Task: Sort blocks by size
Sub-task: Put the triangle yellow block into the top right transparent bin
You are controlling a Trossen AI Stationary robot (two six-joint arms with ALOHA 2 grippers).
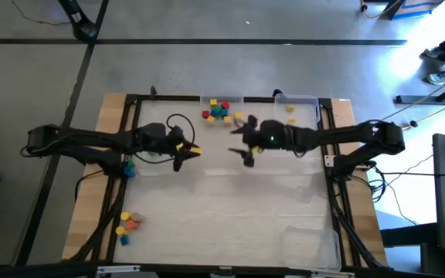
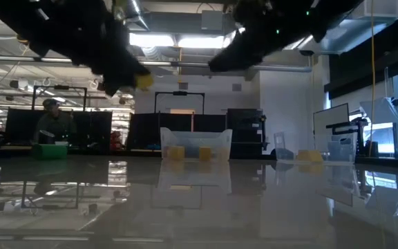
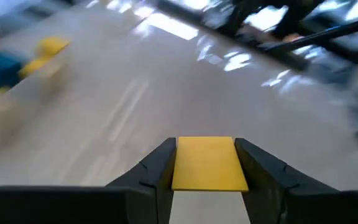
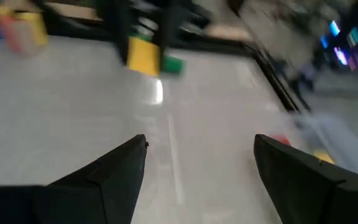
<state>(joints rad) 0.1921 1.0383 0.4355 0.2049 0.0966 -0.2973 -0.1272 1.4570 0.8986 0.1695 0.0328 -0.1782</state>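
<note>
Above the table, left gripper [image 3: 205, 163] pinches a yellow block [image 3: 207, 163]; right gripper [image 4: 201, 165] apparently spread empty

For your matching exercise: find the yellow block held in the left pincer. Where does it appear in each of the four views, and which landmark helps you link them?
High view: yellow block at the left pincer, left of table centre.
Low view: upper left, hanging above the table.
Left wrist view: bottom centre, clamped between the fingers.
Right wrist view: far across the table, near the top.
Shared landmark: the clear tray holding blocks.
</note>
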